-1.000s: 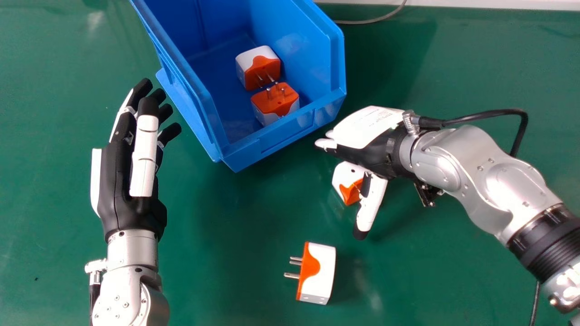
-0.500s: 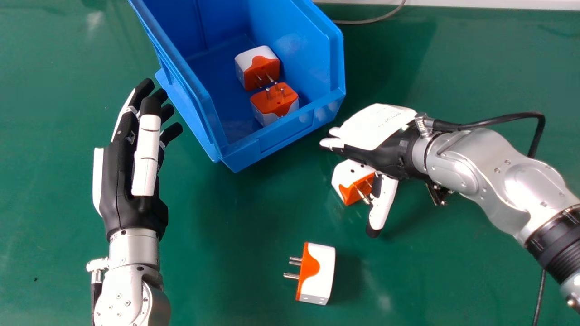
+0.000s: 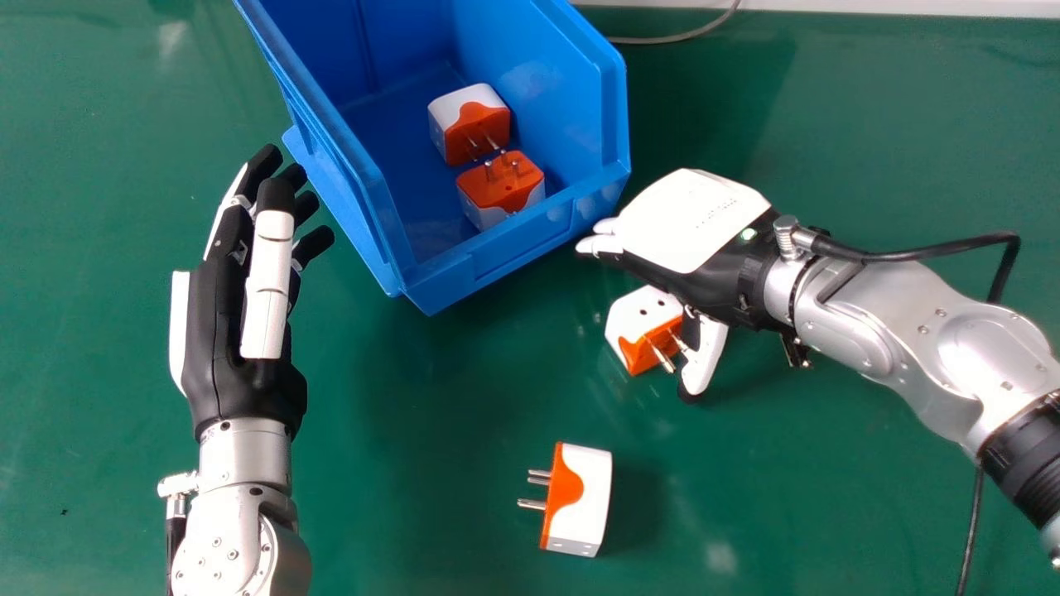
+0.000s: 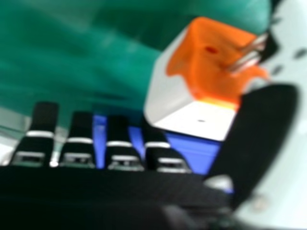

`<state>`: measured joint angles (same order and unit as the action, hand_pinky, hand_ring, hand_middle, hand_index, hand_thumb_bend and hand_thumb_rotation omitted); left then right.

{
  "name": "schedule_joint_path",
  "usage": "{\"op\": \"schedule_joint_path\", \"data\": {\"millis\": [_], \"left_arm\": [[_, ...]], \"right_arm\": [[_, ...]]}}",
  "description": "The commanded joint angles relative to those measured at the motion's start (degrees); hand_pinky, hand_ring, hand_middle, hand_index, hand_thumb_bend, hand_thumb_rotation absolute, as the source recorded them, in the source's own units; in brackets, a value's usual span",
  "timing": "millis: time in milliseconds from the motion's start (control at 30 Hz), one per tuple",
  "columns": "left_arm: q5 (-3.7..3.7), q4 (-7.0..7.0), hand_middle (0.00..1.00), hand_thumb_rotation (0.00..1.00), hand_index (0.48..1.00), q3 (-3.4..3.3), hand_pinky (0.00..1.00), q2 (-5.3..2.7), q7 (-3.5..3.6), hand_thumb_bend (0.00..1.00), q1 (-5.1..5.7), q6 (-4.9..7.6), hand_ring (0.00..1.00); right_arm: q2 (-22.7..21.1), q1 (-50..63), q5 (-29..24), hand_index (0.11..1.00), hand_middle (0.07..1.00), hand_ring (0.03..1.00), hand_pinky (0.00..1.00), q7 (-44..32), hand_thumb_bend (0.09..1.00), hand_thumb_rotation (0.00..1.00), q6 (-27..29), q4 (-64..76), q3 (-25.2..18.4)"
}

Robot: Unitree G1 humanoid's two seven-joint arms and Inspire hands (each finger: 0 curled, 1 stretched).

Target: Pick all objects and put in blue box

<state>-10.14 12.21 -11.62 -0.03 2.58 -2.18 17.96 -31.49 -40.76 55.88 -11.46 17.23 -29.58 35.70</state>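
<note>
Well, the tabletop (image 3: pixel 414 497) was green and shiny, with a white strip (image 3: pixel 828 7) and a gray cord (image 3: pixel 679 38) at its far side. The right hand (image 3: pixel 696 219) had its back up. Its fingers (image 4: pixel 80 132) were straight and a little spread, and its thumb hung down by the pins of a plug (image 3: pixel 638 314) on the tabletop. It was hard to tell if they touched. The left hand (image 3: pixel 219 356) was by the box (image 3: pixel 509 261), fingers partly bent. Two plugs (image 3: pixel 469 124) lay inside, behind the box's near wall. Another plug (image 3: pixel 584 497) sat nearer, well apart from both hands.
</note>
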Motion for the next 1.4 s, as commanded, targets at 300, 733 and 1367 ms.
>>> {"op": "schedule_joint_path", "data": {"millis": [300,733,1367], "left_arm": [[-0.21,-1.96,0.87,0.76,0.867,0.31,0.81,0.05,0.12,0.7,-0.17,-0.02,0.86],[-0.03,-1.51,0.87,0.76,0.867,0.24,0.81,0.04,0.0,0.71,-0.48,0.21,0.86],[0.06,0.19,0.87,0.76,0.868,0.02,0.81,0.41,0.47,0.7,-1.0,1.15,0.86]], "right_arm": [[1.32,-0.68,1.76,0.792,0.829,0.759,0.7,4.56,0.774,0.15,2.31,-3.65,1.41],[2.32,-0.54,-3.06,0.698,0.706,0.629,0.58,5.51,0.679,0.1,3.41,-4.6,-1.11],[2.23,-0.87,-3.48,0.636,0.631,0.545,0.47,3.41,0.619,0.06,2.26,-2.65,-2.29]]}}
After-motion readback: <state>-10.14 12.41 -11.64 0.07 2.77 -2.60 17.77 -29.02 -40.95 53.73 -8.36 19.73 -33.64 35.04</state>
